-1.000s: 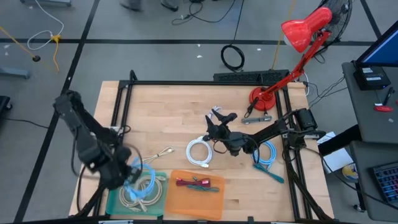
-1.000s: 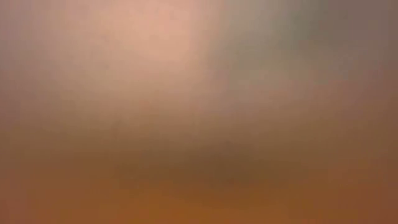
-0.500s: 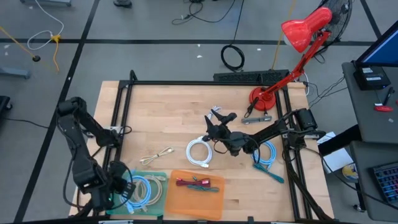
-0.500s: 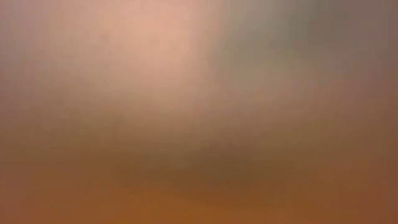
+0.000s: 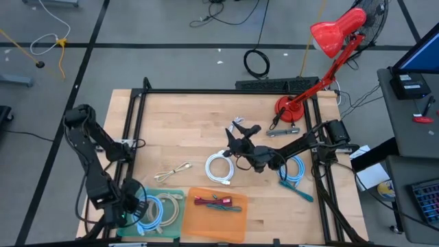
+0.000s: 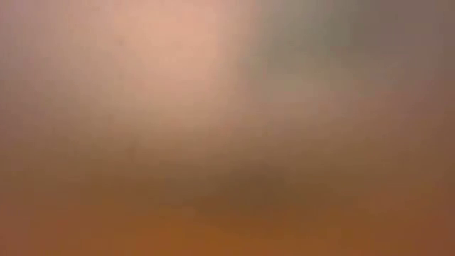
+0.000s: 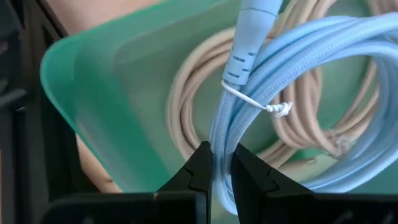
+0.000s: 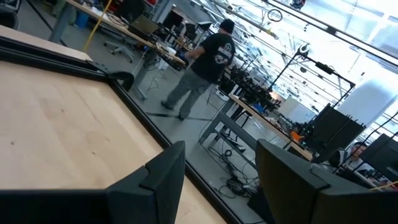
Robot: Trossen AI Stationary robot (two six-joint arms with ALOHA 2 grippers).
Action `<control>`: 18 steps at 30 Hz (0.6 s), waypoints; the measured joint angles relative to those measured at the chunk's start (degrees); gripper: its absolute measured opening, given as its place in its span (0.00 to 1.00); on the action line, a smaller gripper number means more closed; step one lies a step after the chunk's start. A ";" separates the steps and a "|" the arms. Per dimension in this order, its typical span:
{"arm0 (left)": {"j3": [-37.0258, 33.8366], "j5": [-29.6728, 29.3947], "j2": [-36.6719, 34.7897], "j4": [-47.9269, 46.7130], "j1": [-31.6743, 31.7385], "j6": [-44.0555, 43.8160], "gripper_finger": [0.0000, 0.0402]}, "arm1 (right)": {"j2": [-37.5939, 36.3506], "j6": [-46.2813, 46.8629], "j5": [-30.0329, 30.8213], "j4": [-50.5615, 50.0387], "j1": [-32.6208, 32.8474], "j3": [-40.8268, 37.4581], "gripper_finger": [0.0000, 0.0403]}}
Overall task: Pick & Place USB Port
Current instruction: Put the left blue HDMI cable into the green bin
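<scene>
My left gripper (image 5: 135, 206) is down at the near left corner of the table, over the green tray (image 5: 177, 197), and is shut on a light blue coiled USB cable (image 5: 156, 210). The left wrist view shows that coil (image 7: 311, 56), bound with a white tie, lying over a beige coiled cable (image 7: 186, 106) inside the tray (image 7: 93, 81). My right gripper (image 5: 239, 137) waits open above the middle of the table, just beyond a white coiled cable (image 5: 219, 168). The low view shows only blur. My left gripper pinches the light blue coil between its two fingers (image 7: 200, 168) at the bundled strands (image 7: 222, 146) just below the white tie. The fingers lie across the strands. The rest of the coil spreads out ahead over the beige cable in the green tray.
An orange tray (image 5: 236, 221) beside the green one holds a red and green cable. A loose beige cable (image 5: 175, 170) lies left of the white coil, and another blue cable (image 5: 293, 170) lies to the right. A red lamp (image 5: 329, 38) stands at the far right. A person (image 8: 208, 62) walks beyond the table.
My left gripper has moved toward the table's near left corner and down, carrying the light blue coil, which hung above the green tray and now lies in it over the beige cable. The gripper has stayed shut on it.
</scene>
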 joint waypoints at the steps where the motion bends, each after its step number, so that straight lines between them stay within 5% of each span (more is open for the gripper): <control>1: -0.42 0.38 0.00 0.32 -0.12 -0.16 0.09 | 0.00 -0.02 -0.02 0.00 0.00 0.00 0.46; 18: -1.20 13.13 -0.87 0.19 0.00 -1.03 0.08 | 0.00 -0.08 -0.02 0.00 0.31 0.00 0.46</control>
